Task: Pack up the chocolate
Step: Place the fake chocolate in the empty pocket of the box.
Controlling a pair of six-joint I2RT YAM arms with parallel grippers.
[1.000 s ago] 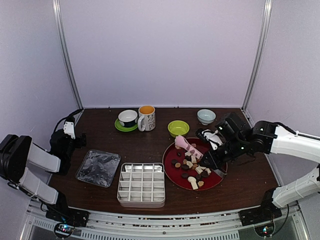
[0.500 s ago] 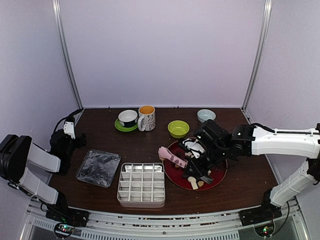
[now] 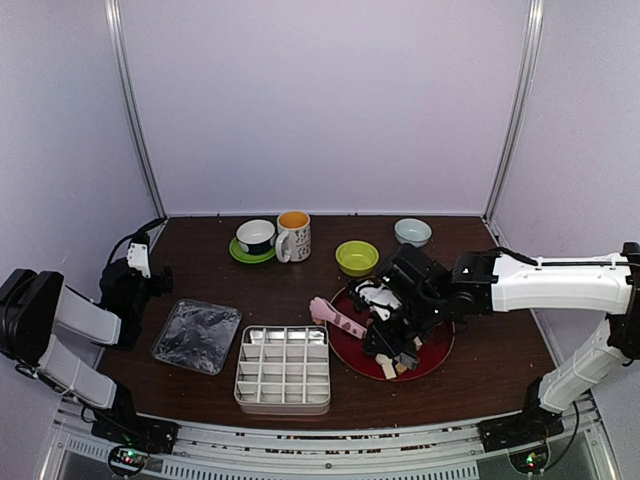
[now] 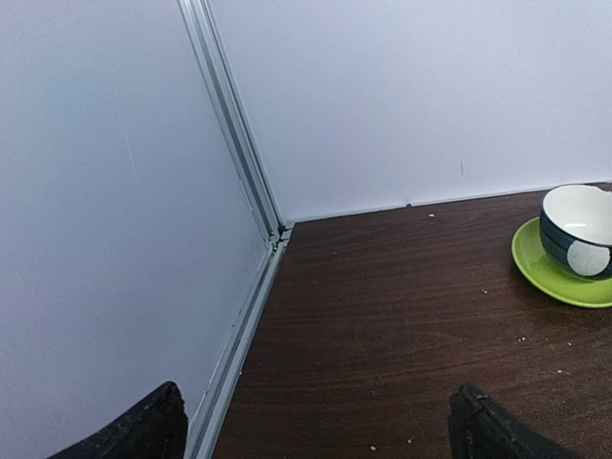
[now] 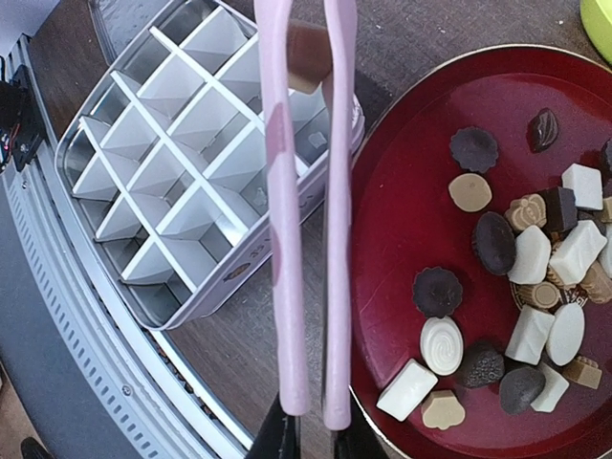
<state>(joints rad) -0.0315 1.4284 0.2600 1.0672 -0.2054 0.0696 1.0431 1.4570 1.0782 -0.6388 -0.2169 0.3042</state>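
Right gripper [image 3: 385, 322] [image 5: 311, 435]: I read its fingers as clamped on the handle end of the pink tongs [image 3: 340, 317] [image 5: 285, 239]. The tong arms are pressed close together, and one brown chocolate piece [image 5: 308, 53] is pinched between their tips. In the wrist view that piece hangs over the corner of the divided tray [image 3: 283, 368] [image 5: 244, 273] nearest the red plate [image 3: 440, 345] [image 5: 402, 143]; I cannot tell which compartment lies below it.

The remaining chocolate [image 3: 395, 362] [image 5: 497, 244], dark, tan and white, lies loose on the red plate, just beside the tray.

Left gripper [image 3: 135, 270] [image 4: 314, 397]: fingers spread wide apart, holding nothing, at the table's left edge, well apart from the tray.
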